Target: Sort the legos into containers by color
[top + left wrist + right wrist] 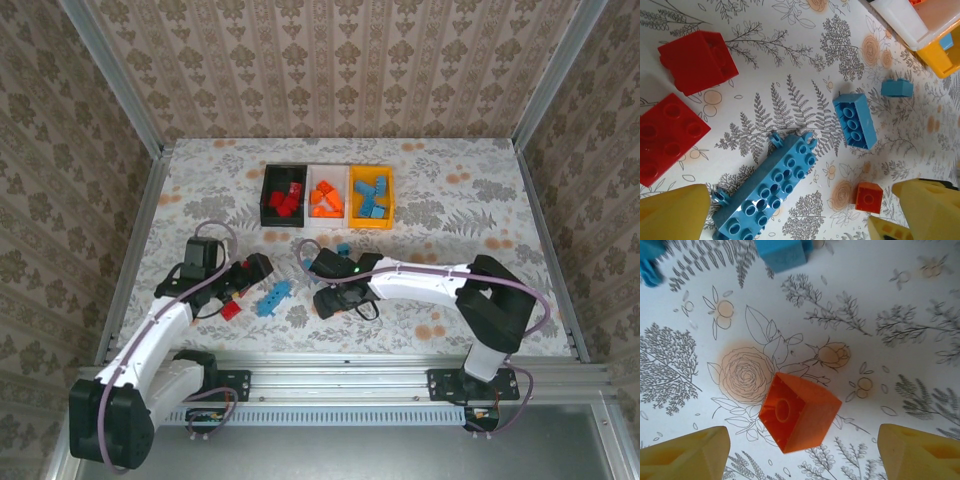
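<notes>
Damask wallpaper walls in a floral-printed worktop, and the left arm and right arm both reach over its near half.

The left jaws stand wide apart and hold nothing. Their yellow fingers flank a long blue brick, which lies studs-up and slanted between them. Its near end sits close against the left finger, and I cannot tell whether they touch. Ahead of these jaws and to their left lie two red bricks, one studs-up and the other showing smooth faces. Ahead and to their right is a shorter blue brick, on its side with its hollow underside showing, with a small blue brick beyond it.

The right jaws are also apart. Their yellow fingertips stand either side of an orange brick that is tipped over with its hollow underside showing. Bare worktop shows between it and each fingertip. Ahead of these jaws sits another blue block.

Well beyond both pairs of jaws, three containers stand side by side in a row. The black bin holds sorted red pieces. The white bin holds orange pieces. The orange-yellow bin holds blue pieces.
</notes>
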Tool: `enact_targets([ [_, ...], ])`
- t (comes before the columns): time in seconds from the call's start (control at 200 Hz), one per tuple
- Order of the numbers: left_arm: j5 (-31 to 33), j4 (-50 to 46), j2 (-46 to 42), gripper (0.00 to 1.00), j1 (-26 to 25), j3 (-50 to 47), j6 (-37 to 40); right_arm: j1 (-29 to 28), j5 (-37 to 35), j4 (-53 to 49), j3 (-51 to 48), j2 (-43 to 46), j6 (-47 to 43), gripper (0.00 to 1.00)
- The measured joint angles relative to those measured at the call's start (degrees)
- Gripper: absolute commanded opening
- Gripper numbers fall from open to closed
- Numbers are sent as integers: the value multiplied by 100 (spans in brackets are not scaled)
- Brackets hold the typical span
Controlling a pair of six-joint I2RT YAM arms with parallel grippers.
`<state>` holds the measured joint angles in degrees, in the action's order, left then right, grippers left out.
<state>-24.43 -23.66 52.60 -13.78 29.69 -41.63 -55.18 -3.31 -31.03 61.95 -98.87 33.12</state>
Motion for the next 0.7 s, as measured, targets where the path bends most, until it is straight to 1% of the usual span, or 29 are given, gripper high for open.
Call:
enact_targets([
  [0.21,-28,0,-96,100,13,-7,0,0,98,127,-22,-356,256,58],
  [0.395,-66,0,-79,100,74,-7,2,0,-55,76,-15,-389,286,47],
  [0.52,-92,-20,-42,100,122,-4,7,-11,-98,2,85,-450,267,44],
  [0.705,-164,-87,-50,100,341,-4,33,-11,-168,13,282,-592,192,42],
])
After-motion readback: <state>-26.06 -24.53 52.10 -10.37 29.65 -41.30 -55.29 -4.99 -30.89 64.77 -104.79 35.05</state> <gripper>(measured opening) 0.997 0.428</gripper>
